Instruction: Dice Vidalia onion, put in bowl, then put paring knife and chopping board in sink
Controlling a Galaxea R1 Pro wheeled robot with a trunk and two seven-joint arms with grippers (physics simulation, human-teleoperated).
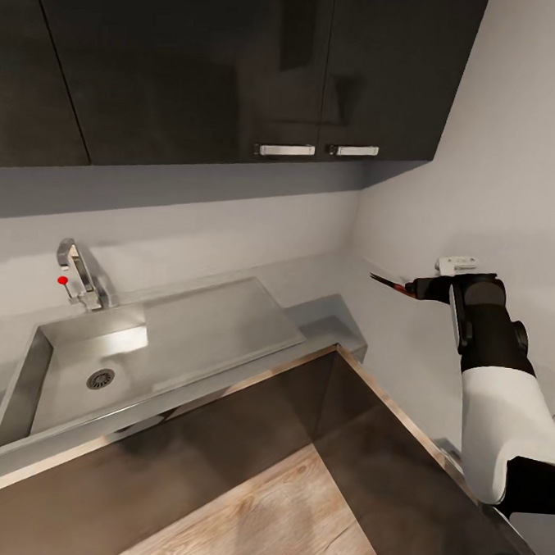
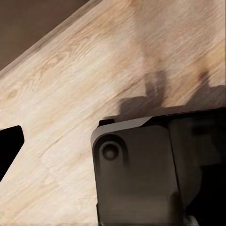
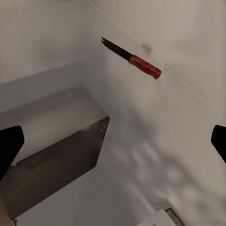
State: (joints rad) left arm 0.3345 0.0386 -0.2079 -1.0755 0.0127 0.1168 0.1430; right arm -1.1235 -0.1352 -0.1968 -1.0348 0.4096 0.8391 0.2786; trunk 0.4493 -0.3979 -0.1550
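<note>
Head view had the sink (image 1: pixel 100 365) empty, no onion, board or bowl visible. Right gripper (image 1: pixel 420 288) was raised near the right wall at the countertop's (image 1: pixel 329 313) far right corner. Right wrist view showed jaws apart and empty, a red-handled, dark-bladed knife (image 3: pixel 133 59) ahead of them against the pale wall surface, long axis diagonal, well apart from the fingertips. Right arm was nearer. Left jaw state: cannot tell
</note>
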